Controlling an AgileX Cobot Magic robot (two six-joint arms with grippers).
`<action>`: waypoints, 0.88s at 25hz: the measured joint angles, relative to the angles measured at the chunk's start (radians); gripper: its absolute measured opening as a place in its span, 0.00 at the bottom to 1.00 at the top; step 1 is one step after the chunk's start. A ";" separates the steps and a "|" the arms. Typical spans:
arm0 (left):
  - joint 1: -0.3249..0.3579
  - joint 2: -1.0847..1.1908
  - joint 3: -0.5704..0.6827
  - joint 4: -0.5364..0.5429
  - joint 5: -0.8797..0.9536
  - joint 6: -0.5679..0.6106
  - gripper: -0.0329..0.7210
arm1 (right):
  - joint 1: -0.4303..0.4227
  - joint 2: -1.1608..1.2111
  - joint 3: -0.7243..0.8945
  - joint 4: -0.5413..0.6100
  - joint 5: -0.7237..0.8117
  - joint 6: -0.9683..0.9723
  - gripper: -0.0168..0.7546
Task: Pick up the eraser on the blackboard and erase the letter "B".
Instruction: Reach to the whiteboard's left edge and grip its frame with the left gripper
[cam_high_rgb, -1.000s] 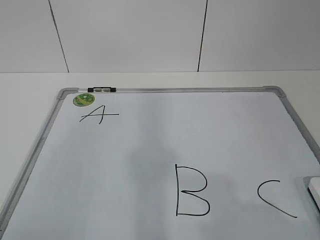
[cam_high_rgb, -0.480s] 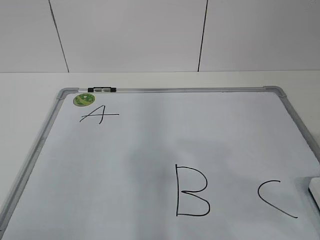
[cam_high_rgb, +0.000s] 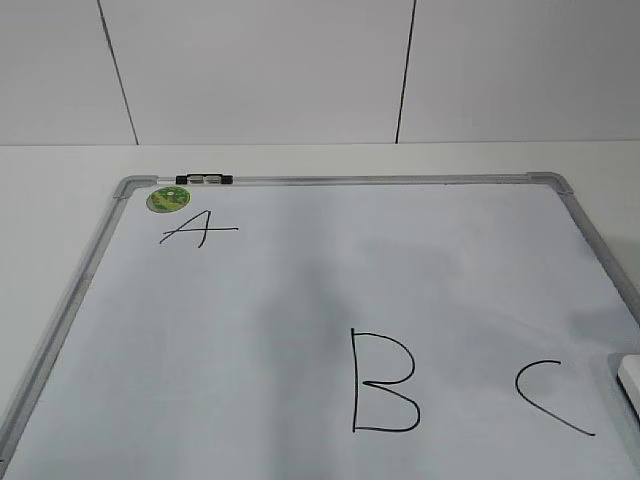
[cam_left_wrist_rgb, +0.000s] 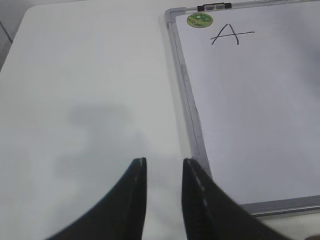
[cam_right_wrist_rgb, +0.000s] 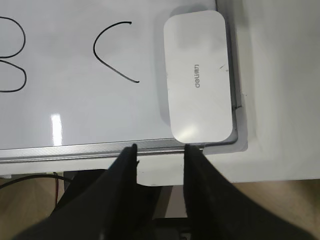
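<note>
Right hand (cam_right_wrist_rgb: 159, 150) hangs empty, slightly parted, short of the eraser (cam_right_wrist_rgb: 198, 75) — I fear grabbing its wide side, or smudging the "C" (cam_right_wrist_rgb: 114, 50).

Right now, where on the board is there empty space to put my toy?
The blackboard is bare between the "A" and the letter "B", and across its upper right. It is crowded at the near right, where the "C" sits beside the eraser, and by the green magnet.
</note>
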 joint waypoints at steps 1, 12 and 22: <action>0.000 0.004 0.000 -0.009 0.000 0.000 0.29 | 0.000 0.022 -0.002 -0.005 -0.002 0.000 0.38; 0.000 0.158 -0.011 -0.028 0.021 0.000 0.30 | 0.000 0.168 -0.013 -0.066 -0.006 -0.002 0.38; 0.000 0.338 -0.078 -0.052 0.049 0.000 0.30 | -0.037 0.317 -0.057 -0.075 -0.014 -0.049 0.38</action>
